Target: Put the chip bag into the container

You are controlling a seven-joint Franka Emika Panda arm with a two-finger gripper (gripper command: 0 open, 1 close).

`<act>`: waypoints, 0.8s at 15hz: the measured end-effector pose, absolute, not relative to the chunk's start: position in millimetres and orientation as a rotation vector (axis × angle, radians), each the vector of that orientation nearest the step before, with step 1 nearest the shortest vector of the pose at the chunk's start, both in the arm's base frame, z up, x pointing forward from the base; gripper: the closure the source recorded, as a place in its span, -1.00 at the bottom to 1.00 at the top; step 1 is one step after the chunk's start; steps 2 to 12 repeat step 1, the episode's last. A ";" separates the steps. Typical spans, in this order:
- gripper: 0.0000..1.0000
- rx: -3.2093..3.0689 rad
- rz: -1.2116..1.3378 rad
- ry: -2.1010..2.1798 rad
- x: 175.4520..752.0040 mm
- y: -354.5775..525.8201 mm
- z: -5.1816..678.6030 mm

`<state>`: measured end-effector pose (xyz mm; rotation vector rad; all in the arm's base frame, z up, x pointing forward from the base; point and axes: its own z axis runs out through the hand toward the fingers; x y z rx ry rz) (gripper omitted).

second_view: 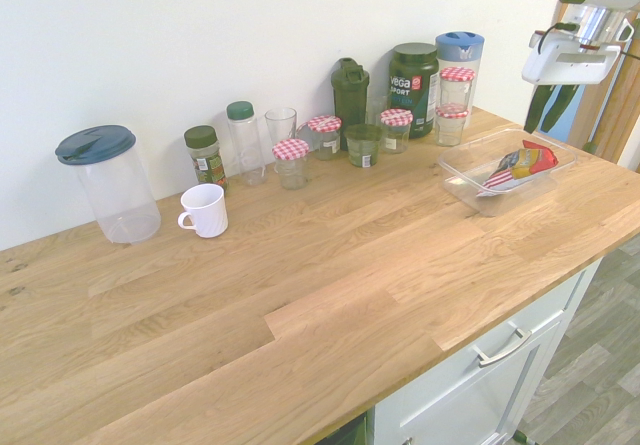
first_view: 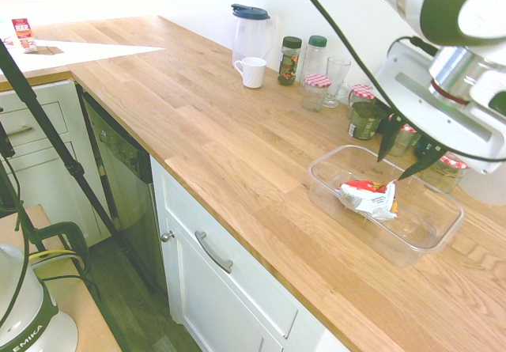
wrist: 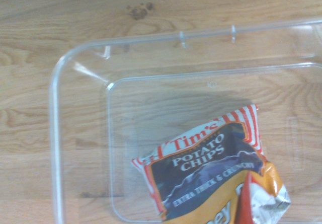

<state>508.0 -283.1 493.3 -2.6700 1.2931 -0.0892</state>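
The chip bag (first_view: pixel 370 196) (second_view: pixel 520 163) lies crumpled inside the container (first_view: pixel 320 179) (second_view: pixel 468 191), a clear low-walled tub on the wooden counter. In the wrist view the chip bag (wrist: pixel 211 178) shows its printed face, resting on the floor of the container (wrist: pixel 55 133) towards one side. My gripper (first_view: pixel 405 157) (second_view: pixel 548 115) hangs just above the tub and the bag. Its two dark fingers stand apart with nothing between them. The bag touches neither finger.
Jars with red-checked lids (second_view: pixel 291 162) (first_view: pixel 316 91), a green shaker (second_view: pixel 350 95), a dark tub (second_view: pixel 413 87) and a glass (second_view: pixel 281 125) line the wall behind the container. A white mug (first_view: pixel 253 72) and a clear pitcher (second_view: pixel 108 183) stand further along. The counter edge (first_view: pixel 237 233) runs in front.
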 end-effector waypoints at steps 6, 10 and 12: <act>-1.00 -2.695 -0.134 1.285 502.0 -264.2 506.1; -1.00 -2.695 -0.134 1.285 502.0 -264.2 506.1; -1.00 -2.695 -0.134 1.285 502.0 -264.2 506.1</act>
